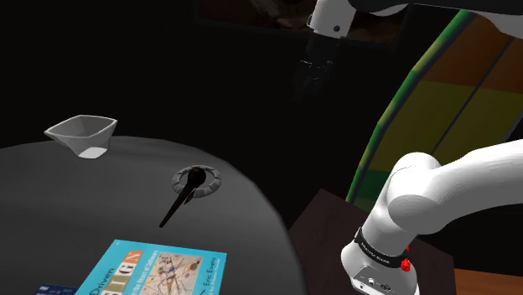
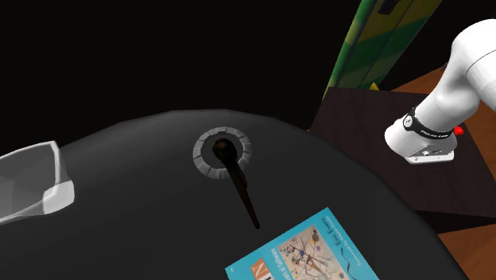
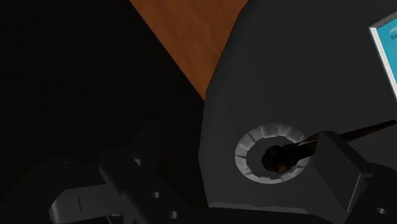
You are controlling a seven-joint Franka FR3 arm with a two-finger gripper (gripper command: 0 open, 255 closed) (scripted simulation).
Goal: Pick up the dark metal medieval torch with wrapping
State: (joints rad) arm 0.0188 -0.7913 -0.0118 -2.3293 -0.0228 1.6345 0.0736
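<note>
**Shoulder view: jaws released and high up, torch lying untouched on the worktop**

From here I see the arm (image 1: 444,188) rise from its stand (image 1: 323,222) and carry the jaws well above the worktop (image 1: 84,201), near its rounded edge. In the wrist view the two black fingers (image 3: 340,168) stand apart with nothing between them, so I read the jaws as released.

The torch (image 1: 180,199) is a thin dark rod lying on the worktop towards that same rounded edge. Its thicker head sits inside a grey ribbed ring (image 1: 216,183). Its slim end points away from the ring towards a teal book (image 1: 159,268) at the worktop's near edge, and stops short of the cover.

The second exterior view shows the same layout, with the torch (image 2: 241,188) running from the ring (image 2: 200,155) towards the book (image 2: 310,250). Through the wrist camera the torch head (image 3: 283,156) shows in the ring (image 3: 248,153), and one finger partly covers the shaft.

A white angular bowl (image 1: 81,134) stands near the worktop's far edge, well apart from the torch. A striped, many-coloured panel (image 1: 436,92) rises behind the arm.
</note>
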